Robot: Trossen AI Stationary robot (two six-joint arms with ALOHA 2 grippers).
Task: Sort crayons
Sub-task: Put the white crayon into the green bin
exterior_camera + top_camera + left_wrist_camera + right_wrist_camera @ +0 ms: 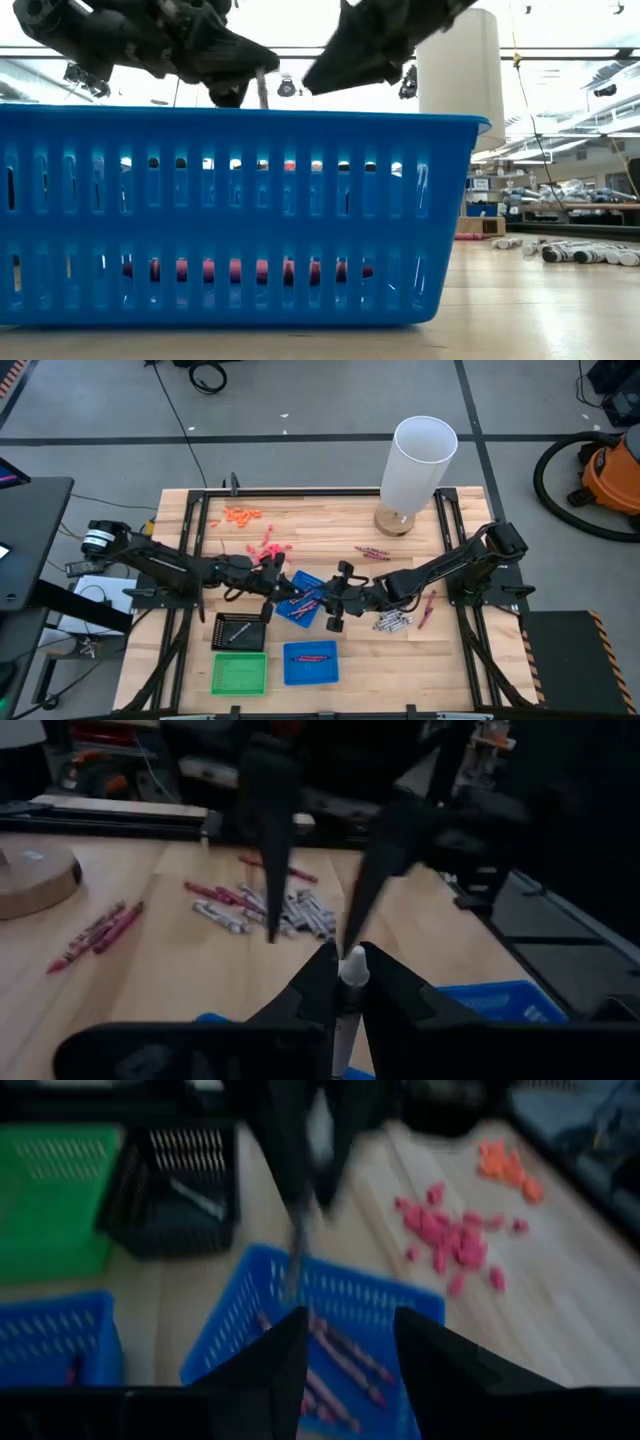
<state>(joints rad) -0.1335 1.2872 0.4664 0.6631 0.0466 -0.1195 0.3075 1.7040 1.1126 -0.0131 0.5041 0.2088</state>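
At the centre of the high view, my left pincer (272, 588) and right pincer (338, 598) meet over a blue tray (318, 610), loose crayons (392, 622) still unsorted on the desk (320, 525). In my left wrist view, lower centre, I'm clenched on a grey crayon (352, 970); in the right wrist view my fingers (285, 1355) stand released above the tray's maroon crayons (345, 1350).

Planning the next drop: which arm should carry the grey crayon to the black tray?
Left. Its gripper is shut on the grey crayon, and the black tray lies on its side. The right gripper is open, empty, over the blue tray.
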